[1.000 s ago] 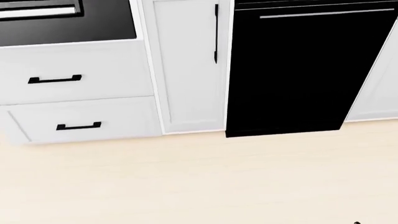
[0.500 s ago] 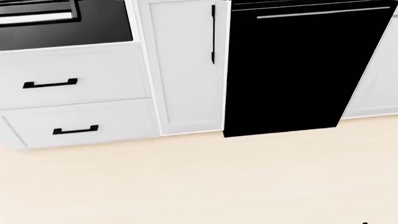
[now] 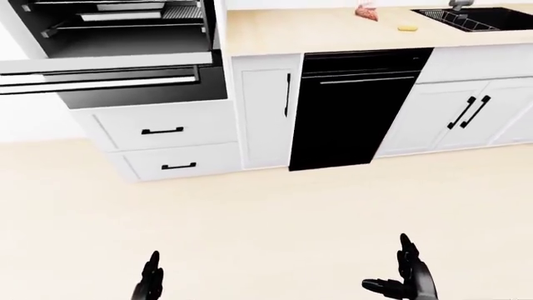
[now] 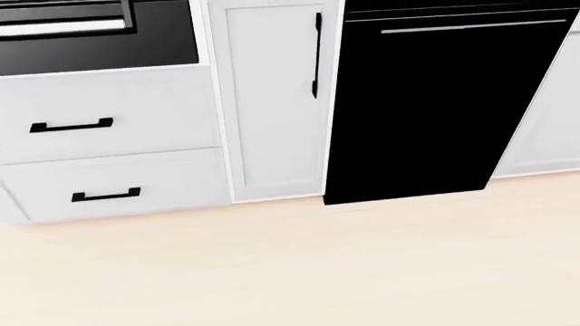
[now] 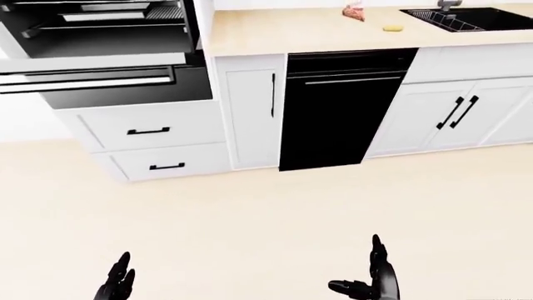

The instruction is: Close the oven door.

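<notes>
- The oven (image 3: 117, 25) is seen at the top left of the left-eye view, its racks exposed inside the open cavity
- The oven door (image 3: 108, 78) is folded down flat below the cavity, its pale inner edge and long handle bar turned toward the camera, so the door is plainly not shut yet
- Two white drawers (image 3: 162, 131) with black pulls are stacked under the door, and in the head view these are shown with the door's dark lower edge, the narrow cupboard and the dishwasher
- The left hand (image 3: 150, 278) is held low at the bottom edge of the left-eye view, fingers straight and spread, with nothing in its grasp
- A narrow white cupboard (image 3: 267, 109) and a black dishwasher (image 3: 350, 106) are set to the right of the oven, under a pale counter (image 3: 317, 28)
- The right hand (image 3: 408, 278) is raised at the bottom right, fingers extended and thumb out, likewise holding nothing
- A sink (image 3: 479, 15) is cut into the counter at the top right
- The step in hand is judged to be the approach: both hands are well apart from the door and the floor lies between
- The next move is judged to call for stepping toward the upper left, then a hand being brought under the door's free edge so it can be swung upward until shut
</notes>
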